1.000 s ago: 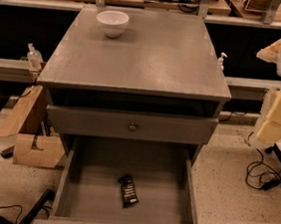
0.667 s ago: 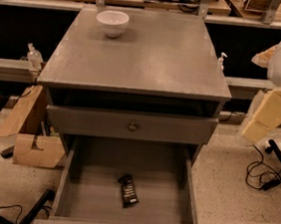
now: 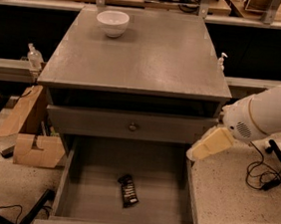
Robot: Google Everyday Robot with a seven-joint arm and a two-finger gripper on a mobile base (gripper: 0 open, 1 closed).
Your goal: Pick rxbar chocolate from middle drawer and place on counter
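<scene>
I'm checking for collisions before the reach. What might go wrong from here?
The gripper hangs at the right wall of the open drawer; lowering, it may clip that wall or the closed drawer front above. The snack bar lies flat on the drawer floor, so a grasp may slide off it.

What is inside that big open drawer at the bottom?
Only the rxbar chocolate, lying flat on the bare floor of the open drawer, towards the front. The floor strip just behind the front wall is hidden. The gripper hangs over the drawer's right rear corner.
</scene>
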